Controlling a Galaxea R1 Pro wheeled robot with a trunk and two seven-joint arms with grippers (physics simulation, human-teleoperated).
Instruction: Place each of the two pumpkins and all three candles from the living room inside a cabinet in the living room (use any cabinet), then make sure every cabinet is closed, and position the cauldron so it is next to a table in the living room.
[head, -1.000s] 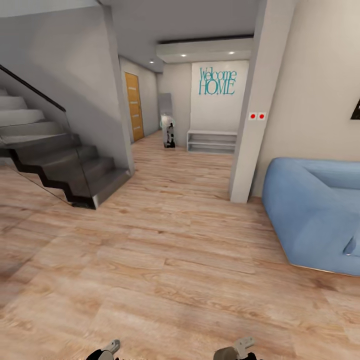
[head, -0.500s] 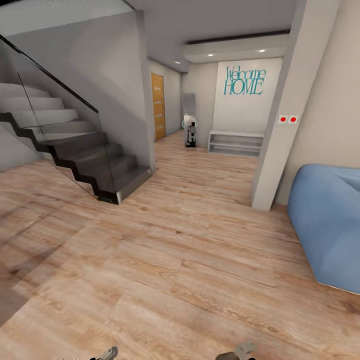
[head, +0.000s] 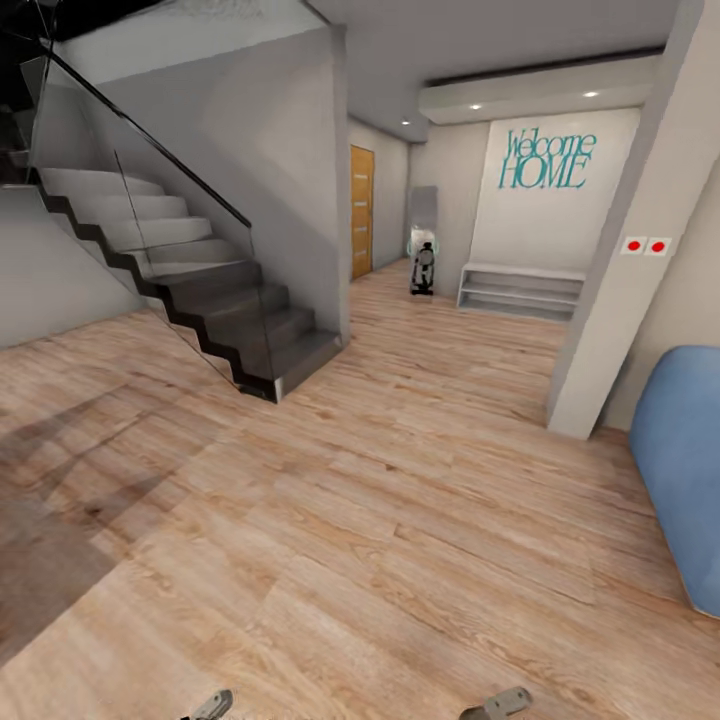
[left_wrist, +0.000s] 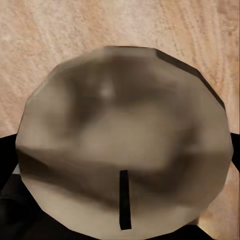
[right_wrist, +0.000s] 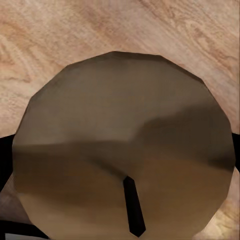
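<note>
Wood-plank floor (head: 380, 520) fills the lower and middle parts of the head view. A dark staircase (head: 215, 310) with a glass side panel rises toward the upper left of the frame. A hallway runs back at upper centre to an orange door (head: 361, 212), a pale low shelf (head: 522, 290) and a wall bearing teal "Welcome HOME" lettering (head: 545, 160). A small upright white-and-dark object (head: 423, 266) stands on the floor just left of the shelf; its kind cannot be told. A pale pillar (head: 625, 270) with two red dots stands at right, and the edge of a blue sofa (head: 685, 470) shows at the right margin.

At the bottom edge of the head view, the tips of the left gripper (head: 212, 706) and right gripper (head: 497, 704) just enter the frame.

In the left wrist view a pale grey-beige candle (left_wrist: 125, 145), seen end-on with its dark wick, sits close before the camera over the floor. The right wrist view shows a second candle (right_wrist: 125, 150), browner in shade, likewise end-on. Each gripper appears closed around its candle, though the fingers themselves cannot be made out.
</note>
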